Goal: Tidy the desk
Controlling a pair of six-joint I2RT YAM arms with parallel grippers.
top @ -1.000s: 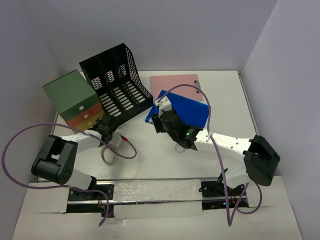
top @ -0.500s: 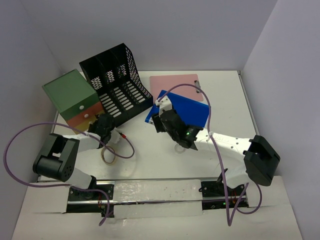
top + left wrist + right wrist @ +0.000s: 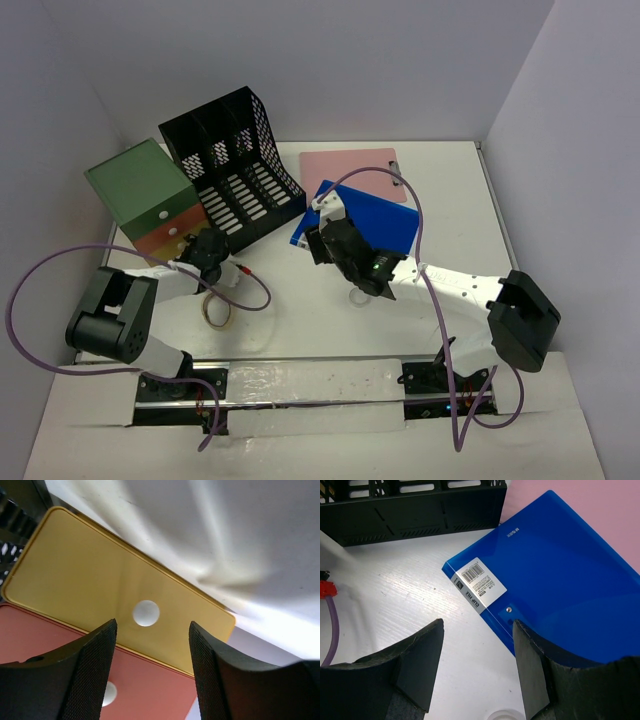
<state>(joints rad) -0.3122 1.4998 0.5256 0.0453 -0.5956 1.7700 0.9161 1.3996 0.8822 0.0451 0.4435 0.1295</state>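
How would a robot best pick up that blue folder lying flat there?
The blue folder lies flat, overlapping the pink clipboard. So probably grip its thick labelled spine edge, coming in low from the bare desk side, where the right end effector hovers open.

White arms (image 3: 455, 285) with bulky black joints (image 3: 522, 320); purple cables (image 3: 100, 248) loop from each; the jaws are matte black.

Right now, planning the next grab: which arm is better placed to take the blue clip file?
Right. The right gripper, open, hovers just over the blue clip file at its labelled corner. The left gripper, also open, faces the yellow drawer, well away from the file.
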